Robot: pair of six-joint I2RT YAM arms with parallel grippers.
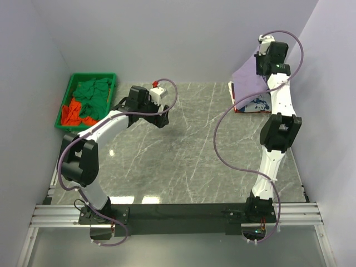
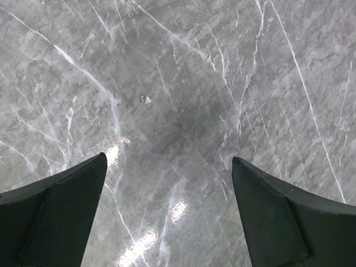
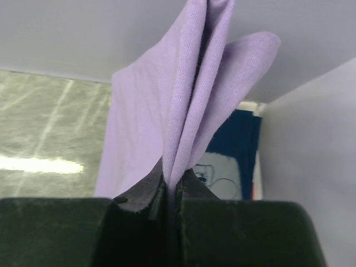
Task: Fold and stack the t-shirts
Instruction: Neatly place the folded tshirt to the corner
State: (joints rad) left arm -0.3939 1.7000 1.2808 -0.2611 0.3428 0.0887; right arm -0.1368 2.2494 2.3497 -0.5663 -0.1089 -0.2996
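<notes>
My right gripper [image 3: 172, 181] is shut on a fold of the lavender t-shirt [image 3: 167, 122], which hangs from it above the far right of the table [image 1: 189, 144]; in the top view the lavender t-shirt [image 1: 247, 75] drapes behind the raised arm. Under it lies a navy t-shirt with white print [image 1: 255, 103], also in the right wrist view as the navy t-shirt [image 3: 233, 156], with an orange-red edge beneath. Green and orange-red t-shirts [image 1: 89, 100] fill the bin. My left gripper [image 2: 169, 161] hovers open over bare marble, nothing between its fingers [image 2: 61, 206].
A green plastic bin [image 1: 65, 99] stands at the far left corner. White walls close in on the left, back and right. The table's marble top [image 2: 183, 83] has a small speck on it under the left gripper.
</notes>
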